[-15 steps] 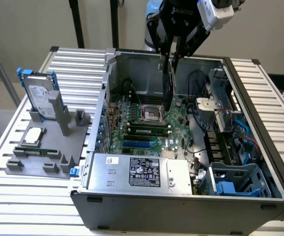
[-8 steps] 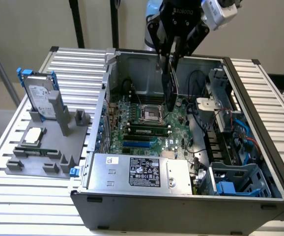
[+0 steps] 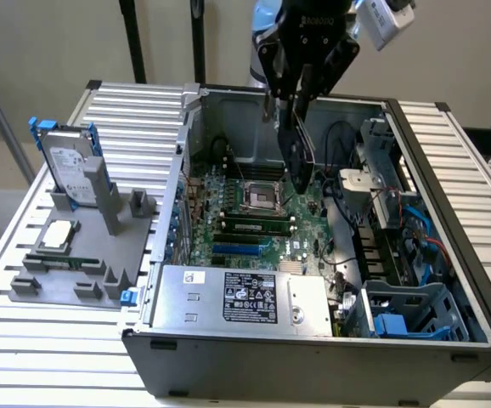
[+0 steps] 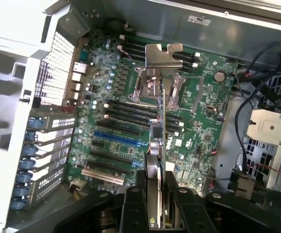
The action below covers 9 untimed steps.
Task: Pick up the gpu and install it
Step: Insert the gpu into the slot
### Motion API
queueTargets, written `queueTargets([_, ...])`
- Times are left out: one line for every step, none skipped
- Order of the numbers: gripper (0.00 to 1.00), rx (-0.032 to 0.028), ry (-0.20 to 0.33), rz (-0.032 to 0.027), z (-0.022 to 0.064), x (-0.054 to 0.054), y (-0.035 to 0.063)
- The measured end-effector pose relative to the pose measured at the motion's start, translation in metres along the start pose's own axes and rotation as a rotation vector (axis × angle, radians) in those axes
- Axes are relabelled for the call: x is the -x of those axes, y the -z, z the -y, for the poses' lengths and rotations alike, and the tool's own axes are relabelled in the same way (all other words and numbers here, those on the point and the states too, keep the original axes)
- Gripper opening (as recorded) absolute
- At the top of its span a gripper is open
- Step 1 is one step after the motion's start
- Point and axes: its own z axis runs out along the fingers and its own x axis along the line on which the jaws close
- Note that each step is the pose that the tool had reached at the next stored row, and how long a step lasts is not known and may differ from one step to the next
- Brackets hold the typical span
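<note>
Fingers (image 4: 136, 206) clamped tight on the gpu (image 4: 163, 124), edge-on. You're holding it over the motherboard (image 4: 199, 121), inside the open case (image 3: 254, 365).

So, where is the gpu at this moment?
The gpu hangs edge-down in the gripper, over the motherboard inside the open computer case, just right of the CPU socket in the exterior view.

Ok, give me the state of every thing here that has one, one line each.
gripper, shut on the gpu.
gpu, held on edge above the motherboard, not in a slot.
computer case, lying open, side panel off.
hard drive, standing upright in the grey holder, outside the case.
</note>
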Motion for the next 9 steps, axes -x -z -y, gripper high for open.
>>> queueTargets([0.27, -0.0007, 0.018, -0.0006, 0.0000, 0.0000, -0.0002])
queueTargets([0.27, -0.0013, 0.035, -0.0012, 0.0000, 0.0000, -0.0005])
queueTargets([0.27, -0.0020, 0.053, -0.0019, 0.0000, 0.0000, -0.0007])
queueTargets([0.27, -0.0027, 0.073, -0.0025, 0.0000, 0.0000, -0.0010])
queueTargets([0.27, -0.0034, 0.091, -0.0032, 0.0000, 0.0000, -0.0013])
queueTargets([0.27, -0.0040, 0.109, -0.0037, 0.0000, 0.0001, -0.0016])
queueTargets([0.27, -0.0046, 0.127, -0.0043, 0.0001, 0.0001, -0.0019])
queueTargets([0.27, -0.0053, 0.145, -0.0050, 0.0001, 0.0001, -0.0021])
queueTargets([0.27, -0.0060, 0.163, -0.0056, 0.0001, 0.0001, -0.0024])
